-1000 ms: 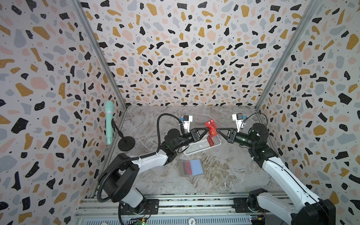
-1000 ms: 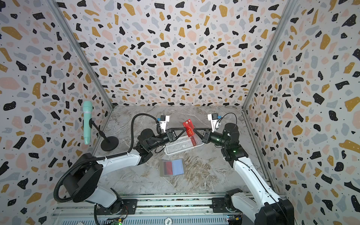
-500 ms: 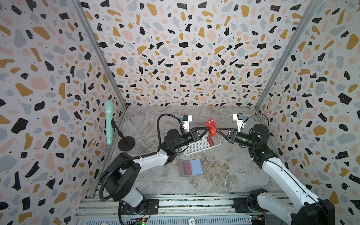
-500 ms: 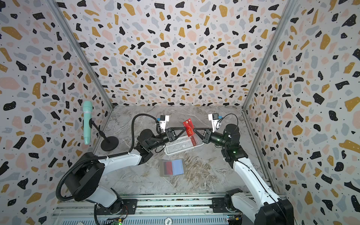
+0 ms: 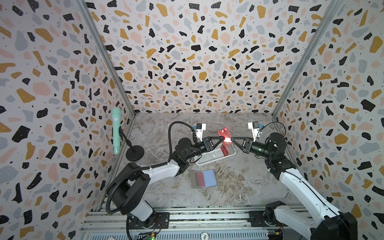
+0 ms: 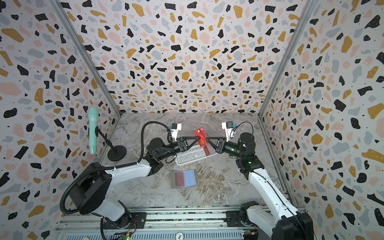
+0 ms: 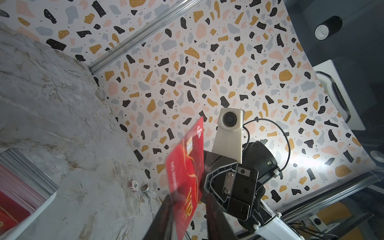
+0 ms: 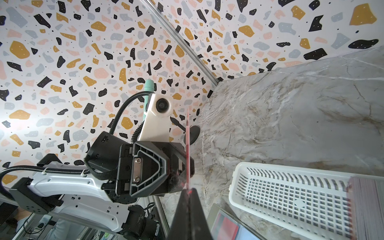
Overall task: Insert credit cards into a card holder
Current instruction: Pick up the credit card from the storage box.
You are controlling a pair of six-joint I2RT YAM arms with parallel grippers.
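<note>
A red credit card (image 5: pixel 224 133) with gold VIP lettering (image 6: pixel 200 135) hangs tilted in the air above the white basket's far end. My right gripper (image 5: pixel 231 138) is shut on one edge of it, and the right wrist view shows the card edge-on (image 8: pixel 187 145) rising from the closed tips (image 8: pixel 188 190). My left gripper (image 5: pixel 222 138) comes from the opposite side. Its jaws straddle the card (image 7: pixel 187 170), one finger against its face, with a gap at the other. The card holder (image 5: pixel 204 178) lies open and flat on the table nearer the front, with red in one sleeve and blue beside it.
The white perforated basket (image 5: pixel 209 156) sits under both grippers with a stack of red cards (image 5: pixel 226 148) at its right end. A mint microphone (image 5: pixel 116 131) on a black stand (image 5: pixel 135 152) is at the left wall. Two small round tokens (image 7: pixel 134 185) lie near the right wall.
Both arms and the card stay where they were. The left jaws have narrowed slightly around the card.
</note>
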